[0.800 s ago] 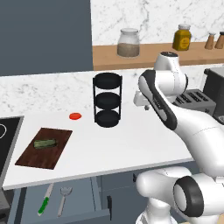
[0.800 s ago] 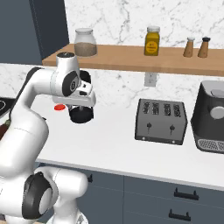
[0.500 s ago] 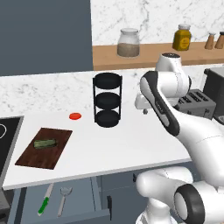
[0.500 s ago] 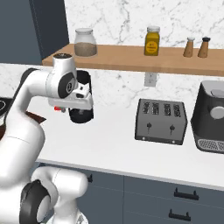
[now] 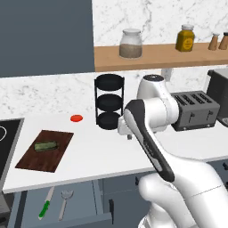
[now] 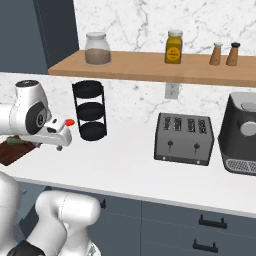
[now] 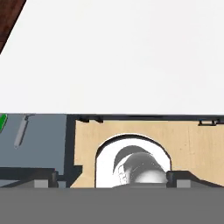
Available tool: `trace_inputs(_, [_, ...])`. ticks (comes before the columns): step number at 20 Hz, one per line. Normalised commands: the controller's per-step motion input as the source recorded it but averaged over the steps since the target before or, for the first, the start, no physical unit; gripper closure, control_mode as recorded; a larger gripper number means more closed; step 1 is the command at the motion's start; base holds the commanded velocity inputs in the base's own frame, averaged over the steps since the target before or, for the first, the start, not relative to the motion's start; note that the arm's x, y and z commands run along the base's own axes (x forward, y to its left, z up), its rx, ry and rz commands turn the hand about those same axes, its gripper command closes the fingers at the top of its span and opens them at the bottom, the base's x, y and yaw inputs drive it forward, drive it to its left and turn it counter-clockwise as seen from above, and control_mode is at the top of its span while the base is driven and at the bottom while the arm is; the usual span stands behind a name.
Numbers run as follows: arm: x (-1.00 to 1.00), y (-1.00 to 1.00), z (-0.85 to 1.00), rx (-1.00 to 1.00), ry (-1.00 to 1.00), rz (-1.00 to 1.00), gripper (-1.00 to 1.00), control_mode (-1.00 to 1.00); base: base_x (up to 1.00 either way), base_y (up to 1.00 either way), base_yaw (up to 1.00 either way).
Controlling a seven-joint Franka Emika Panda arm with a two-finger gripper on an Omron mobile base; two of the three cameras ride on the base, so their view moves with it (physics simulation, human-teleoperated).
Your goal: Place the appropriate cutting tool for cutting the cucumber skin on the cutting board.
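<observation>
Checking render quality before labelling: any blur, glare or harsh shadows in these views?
Left base view: sharp, flat light, soft shadow under the rack. Right base view: sharp, faint sheen on the toaster. Hand view: counter blown out to featureless white; peeler small but legible.

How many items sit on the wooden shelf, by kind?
Glass jar: 1
Yellow jar: 1
Shakers: 2
Total: 4
</observation>
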Motion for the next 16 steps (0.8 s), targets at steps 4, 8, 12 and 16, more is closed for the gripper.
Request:
trace_inputs(4, [-0.27,1.00,-0.27,0.00,0.07,-0.07,-1.00,-1.00,0.00,0.00,0.00])
trace_inputs(8, [-0.15,1.00,-0.28,0.00,0.08,-0.08,-1.00,-1.00,0.00,0.00,0.00])
trace_inputs(12, [-0.01,0.92,-0.23,0.00,0.05,-0.08,-1.00,-1.00,0.00,0.00,0.00])
trace_inputs(16, [0.00,0.80,-0.30,0.00,0.08,-0.05,-1.00,-1.00,0.00,0.00,0.00])
